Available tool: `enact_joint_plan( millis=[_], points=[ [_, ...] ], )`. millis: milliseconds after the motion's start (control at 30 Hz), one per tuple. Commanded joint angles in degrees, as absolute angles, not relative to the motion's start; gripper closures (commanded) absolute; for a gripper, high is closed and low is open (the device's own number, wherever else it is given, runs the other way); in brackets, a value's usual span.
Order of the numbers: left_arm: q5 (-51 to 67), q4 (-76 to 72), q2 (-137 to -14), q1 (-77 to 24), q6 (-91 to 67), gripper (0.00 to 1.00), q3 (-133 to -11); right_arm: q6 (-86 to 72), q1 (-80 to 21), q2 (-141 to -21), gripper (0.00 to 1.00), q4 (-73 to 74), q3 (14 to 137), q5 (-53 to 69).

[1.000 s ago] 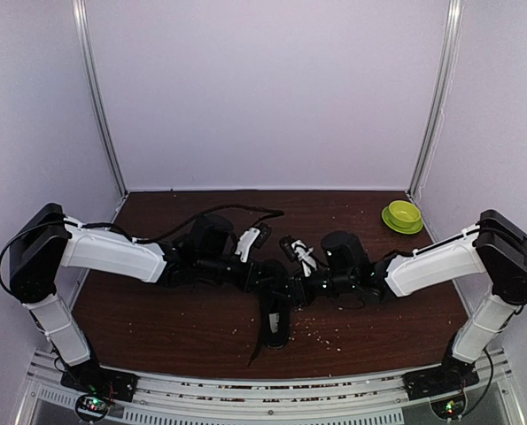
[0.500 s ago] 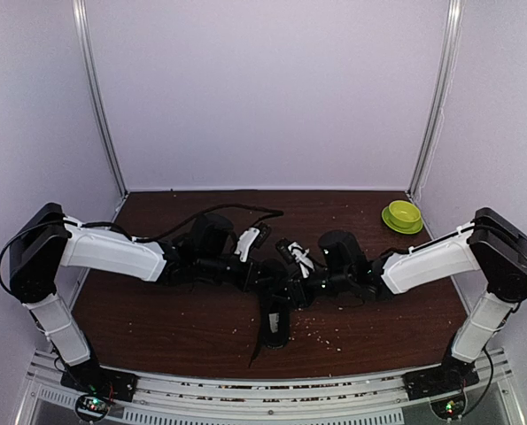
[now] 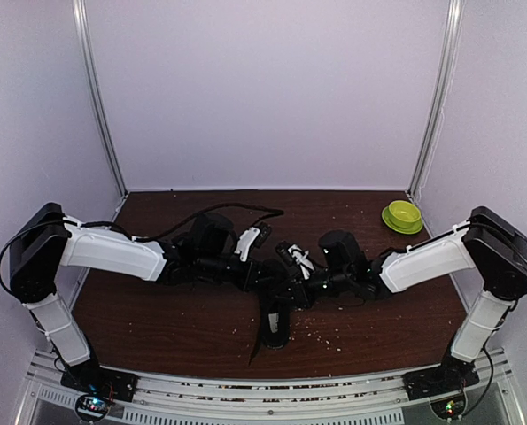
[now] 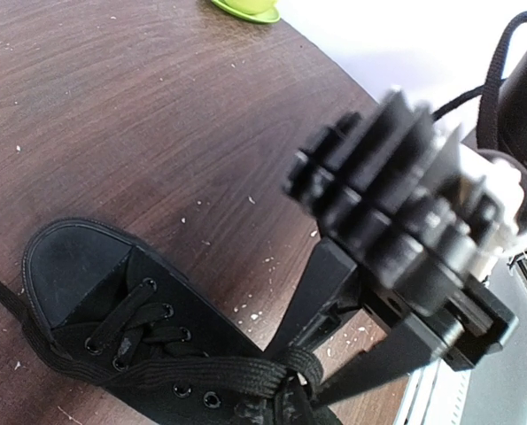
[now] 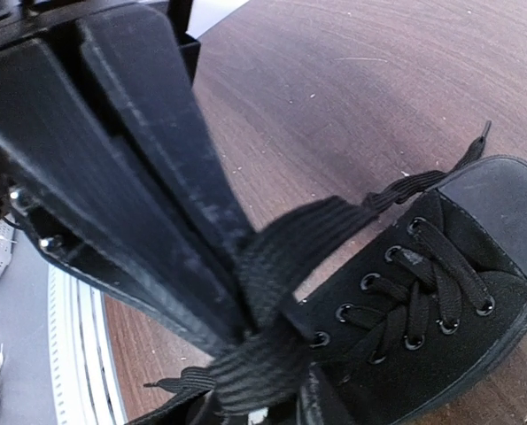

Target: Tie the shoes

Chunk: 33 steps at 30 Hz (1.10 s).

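The shoe [image 3: 276, 323] sits on its sole on the table [image 3: 157, 319], about the middle left-to-right and a bit toward the near edge. Going by both wrist views, the toe end points at the far side. From overhead you mostly get the heel half, because the front is tucked under the two grippers, which meet just above it.

The right gripper [image 5: 241, 317] is the busy one. Its fingers [image 5: 166, 168] run down in a narrow V and the tips come together on a flat stretch of the laces [image 5: 329, 217], just past the top eyelets. Its own wrist view shows that band draped over the left gripper's fingertips and bunched into a wad right under them. The left wrist view catches the right gripper from the side, tips down in the lace at the top of the lacing.

The left gripper [image 3: 265, 276] is pressed together and sits just beside the right one. Whether there's any lace in it I can't tell, but its tips show in the right wrist view, with lace wrapped around them.

The rest of the lacing crisscrosses loosely through the eyelets. One loose end lies on the wood off the toe, and another trails toward the near edge past the heel.

The green bowl [image 3: 403, 215] is off in the far right corner, well apart from everything else. Pale crumbs [image 3: 321, 335] are scattered on the wood beside the shoe.
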<state>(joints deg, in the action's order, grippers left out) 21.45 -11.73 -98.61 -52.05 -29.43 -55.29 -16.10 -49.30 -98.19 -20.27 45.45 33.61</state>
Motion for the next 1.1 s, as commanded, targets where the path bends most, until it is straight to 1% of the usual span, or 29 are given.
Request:
enact_joint_plan(
  millis=[0, 167, 333, 500, 567, 600, 667, 700, 800, 933, 1067],
  points=[
    [22.0, -12.8, -97.8, -51.5, -28.6, 1.0, -57.2, -15.5, -48.7, -99.5, 0.82, -19.9, 46.5, 33.7],
    [22.2, -12.8, -97.9, -51.5, -28.7, 1.0, -57.0, -16.1, -48.5, -100.2, 0.84, -21.4, 47.1, 32.5],
    [22.4, -12.9, -98.1, -51.5, -28.9, 1.0, -57.0, -17.3, -48.4, -100.5, 0.93, -24.2, 46.9, 30.1],
    [22.9, -12.9, -98.9, -51.5, -29.1, 1.0, -57.4, -21.4, -48.5, -100.8, 1.0, -31.1, 45.1, 27.3],
    [23.1, -12.9, -98.9, -51.5, -29.3, 1.0, -57.4, -23.4, -48.4, -100.8, 1.0, -34.7, 43.9, 26.0],
    [23.0, -12.8, -98.8, -51.5, -29.4, 0.99, -57.3, -24.1, -48.5, -100.7, 1.0, -36.0, 43.5, 25.6],
    [22.2, -12.7, -98.3, -51.4, -29.5, 0.89, -56.8, -24.6, -48.4, -100.5, 1.0, -37.0, 43.3, 25.3],
    [21.9, -12.6, -98.0, -51.4, -29.6, 0.83, -56.4, -24.7, -48.4, -100.3, 1.0, -37.0, 43.3, 25.2],
    [21.7, -13.7, -96.9, -50.7, -30.3, 0.76, -54.0, -24.4, -48.4, -99.7, 1.0, -36.4, 43.1, 25.0],
    [21.2, -15.6, -94.9, -49.7, -30.9, 0.75, -50.6, -24.1, -48.4, -99.0, 1.0, -35.6, 42.4, 25.2],
    [21.2, -17.9, -93.8, -48.5, -32.2, 0.79, -48.1, -24.0, -48.5, -98.4, 1.0, -35.1, 42.0, 25.6]
  ],
)
